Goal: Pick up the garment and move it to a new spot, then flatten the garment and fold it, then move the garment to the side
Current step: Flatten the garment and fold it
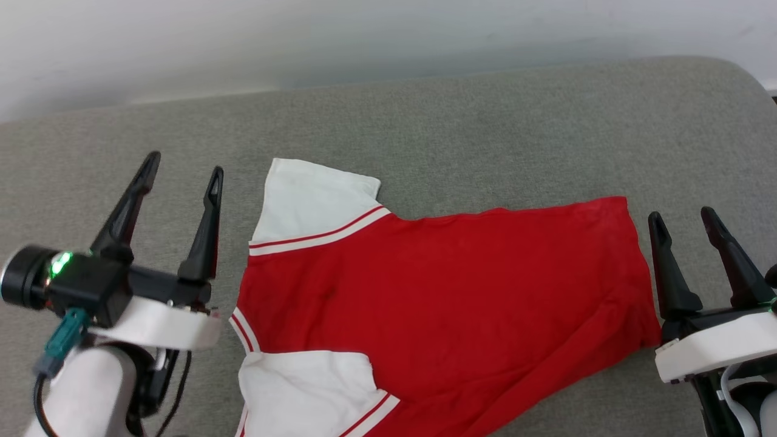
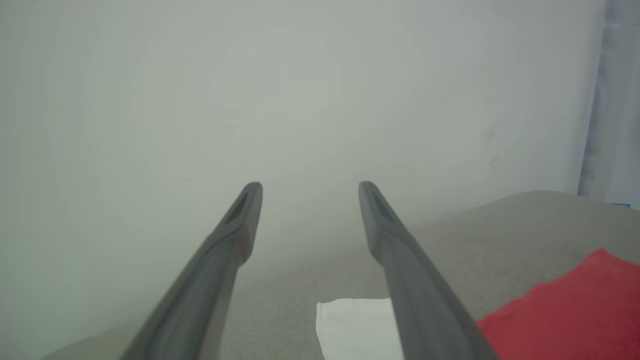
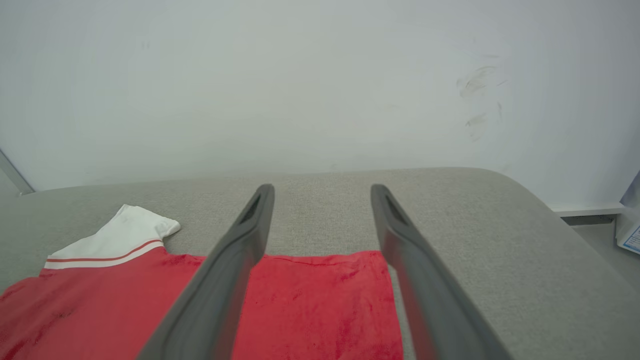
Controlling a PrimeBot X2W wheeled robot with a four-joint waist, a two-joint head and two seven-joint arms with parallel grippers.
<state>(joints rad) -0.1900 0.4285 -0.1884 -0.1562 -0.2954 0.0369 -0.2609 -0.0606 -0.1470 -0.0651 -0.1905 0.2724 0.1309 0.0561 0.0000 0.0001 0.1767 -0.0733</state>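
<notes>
Black fingers (image 1: 206, 224) of the left gripper (image 1: 184, 165) stand apart with nothing between them, just beside the sleeve end of the garment (image 1: 437, 291). The right gripper (image 1: 680, 214) is likewise spread and empty, just beside the hem. The garment lies spread out between the two on the grey fabric-covered counter (image 1: 485, 133); neither pair of fingers grips it. Its body is red and lightly creased, and the hem edge runs at a slant. Two white short sleeves (image 1: 309, 200) sit at the left end, each meeting the body along red-white striped trim (image 1: 322, 233). A pale wall (image 1: 364, 42) stands behind the counter.
</notes>
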